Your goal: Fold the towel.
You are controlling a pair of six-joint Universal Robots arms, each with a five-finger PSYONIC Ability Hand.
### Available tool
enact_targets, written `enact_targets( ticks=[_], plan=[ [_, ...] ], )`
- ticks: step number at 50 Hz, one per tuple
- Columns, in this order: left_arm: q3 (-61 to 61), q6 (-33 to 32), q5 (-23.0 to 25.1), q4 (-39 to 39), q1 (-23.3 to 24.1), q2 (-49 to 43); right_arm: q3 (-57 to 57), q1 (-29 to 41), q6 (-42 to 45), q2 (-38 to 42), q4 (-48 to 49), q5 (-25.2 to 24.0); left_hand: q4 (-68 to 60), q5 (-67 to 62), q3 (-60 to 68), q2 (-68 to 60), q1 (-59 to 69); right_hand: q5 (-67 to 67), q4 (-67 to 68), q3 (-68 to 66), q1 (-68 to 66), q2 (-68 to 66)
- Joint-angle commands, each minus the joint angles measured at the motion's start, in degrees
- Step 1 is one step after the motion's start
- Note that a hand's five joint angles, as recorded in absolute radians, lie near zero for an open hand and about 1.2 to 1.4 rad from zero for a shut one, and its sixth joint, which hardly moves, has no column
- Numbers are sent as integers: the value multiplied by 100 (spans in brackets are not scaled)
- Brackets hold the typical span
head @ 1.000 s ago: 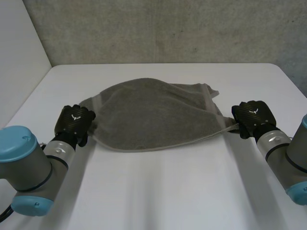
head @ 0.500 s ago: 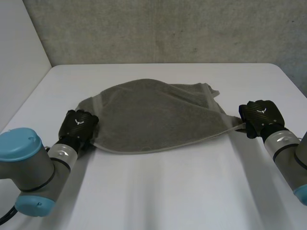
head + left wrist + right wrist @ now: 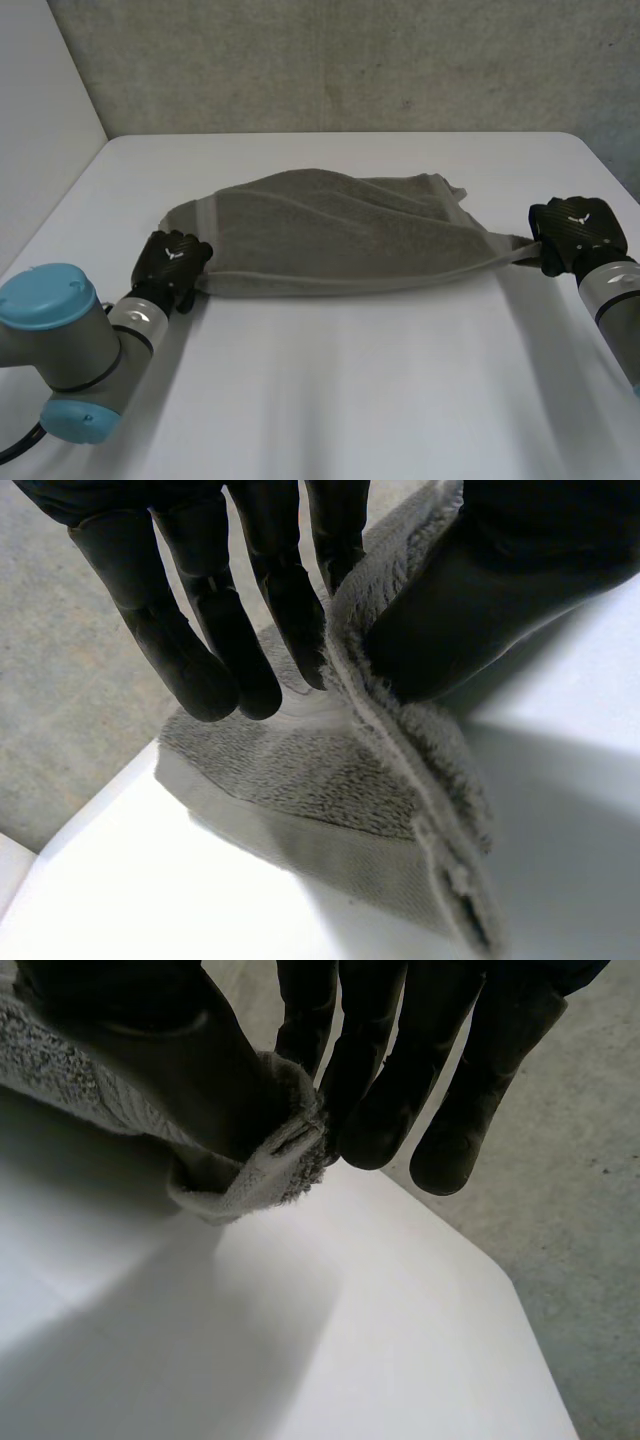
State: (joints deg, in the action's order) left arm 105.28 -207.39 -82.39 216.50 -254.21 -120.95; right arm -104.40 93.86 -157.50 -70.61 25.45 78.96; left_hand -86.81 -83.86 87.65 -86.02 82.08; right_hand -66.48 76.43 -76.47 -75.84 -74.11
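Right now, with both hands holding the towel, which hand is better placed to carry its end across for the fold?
Left, probably. The left hand pinches the towel along a thick stretch of edge; the right hand holds only a small corner tip, likelier to slip.

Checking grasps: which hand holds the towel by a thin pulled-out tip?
The right hand; the towel narrows to a tip there, while the left hand pinches a broad end.

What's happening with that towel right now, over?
Left robot hand pinching grey terry towel, left end. Right robot hand pinching right corner. Towel stretched between them. Nothing in the way.
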Motion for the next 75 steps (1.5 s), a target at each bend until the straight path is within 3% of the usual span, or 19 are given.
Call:
enact_targets(
  ticks=[1, 5, 11, 14, 20, 22, 26, 36, 38, 40, 44, 47, 50, 51, 53, 56, 62, 66, 75],
  plan=[
    [72, -64, -76, -56, -15, 582, 156, -8, -53, -566, -153, -12, 681, 1386, -765, 602, -208, -352, 357, -353, -416, -589],
    [98, 6, -76, -152, -76, 1667, 438, 27, -18, -1078, -541, -47, 681, 1386, -765, 602, -208, -352, 357, -353, -416, -589],
    [-43, 6, -76, -609, -85, 2884, 1604, 18, 17, -2016, -2241, -397, 681, 1386, -765, 602, -208, -352, 357, -353, -416, -589],
    [-585, 6, -49, -1249, -76, 3743, 2354, -34, 140, -2379, -3098, -636, 681, 1386, -765, 602, -208, -352, 357, -353, -416, -589],
    [-1396, -3, 21, -2271, -67, 3965, 3591, -87, 947, -2423, -4309, -786, 681, 1386, -765, 602, -208, -352, 357, -353, -416, -589],
    [-1869, -12, 100, -2962, -93, 3896, 3778, -78, 1151, -2361, -4487, -759, 681, 1386, -765, 602, -208, -352, 357, -353, -416, -589],
    [-2135, -29, 267, -3431, -85, 3420, 3945, 70, 1589, -1766, -4680, -610, 681, 1386, -765, 602, -208, -352, 357, -353, -416, -589],
    [-2961, -117, 390, -3686, -85, 1302, 4120, 791, 2538, 96, -4575, 207, 681, 1386, -765, 602, -208, -352, 357, -353, -416, -589],
    [-3538, -283, 346, -3799, -76, 603, 4288, 853, 2654, 416, -4496, 287, 681, 1386, -765, 602, -208, -352, 357, -353, -416, -589],
    [-3889, -406, 338, -3878, -67, 338, 4777, 1054, 2733, 1072, -4155, 383, 681, 1386, -765, 602, -208, -352, 357, -353, -416, -589],
    [-5014, -522, 241, -3914, -23, -7, 5366, 1195, 2716, 1443, -3594, 532, 681, 1386, -765, 602, -208, -352, 357, -353, -416, -589],
    [-5360, -433, 197, -3809, 21, 10, 5711, 1249, 2611, 1453, -2560, 726, 681, 1386, -765, 602, -208, -352, 357, -353, -416, -589],
    [-5958, -47, 30, -3193, 108, 160, 5564, 1310, 2383, 1191, -997, 779, 681, 1386, -765, 602, -208, -352, 357, -353, -416, -589],
    [-6053, 275, -83, -2811, 161, 334, 5562, 1310, 2381, 1189, -989, 779, 681, 1386, -765, 602, -208, -352, 357, -353, -416, -589],
    [-6028, 604, -172, -2420, 161, 546, 4994, 1380, 2128, 438, 437, 770, 681, 1386, -765, 602, -208, -352, 357, -353, -416, -589],
    [-5862, 1181, -286, -1834, 109, 835, 4536, 1337, 2048, -57, 1022, 753, 681, 1386, -765, 602, -208, -352, 357, -353, -416, -589],
    [-4862, 1483, -216, -1585, 100, 907, 4341, 1293, 2047, 126, 461, 665, 681, 1386, -765, 602, -208, -352, 357, -353, -416, -589],
    [-4253, 1421, -208, -1585, 29, 845, 4017, 1301, 2065, 450, -415, 306, 681, 1386, -765, 602, -208, -352, 357, -353, -416, -589],
    [-2296, 1035, 389, -1129, -243, 371, 2734, 1284, 2074, 942, -936, -117, 681, 1386, -765, 602, -208, -352, 357, -353, -416, -589]
  ],
)
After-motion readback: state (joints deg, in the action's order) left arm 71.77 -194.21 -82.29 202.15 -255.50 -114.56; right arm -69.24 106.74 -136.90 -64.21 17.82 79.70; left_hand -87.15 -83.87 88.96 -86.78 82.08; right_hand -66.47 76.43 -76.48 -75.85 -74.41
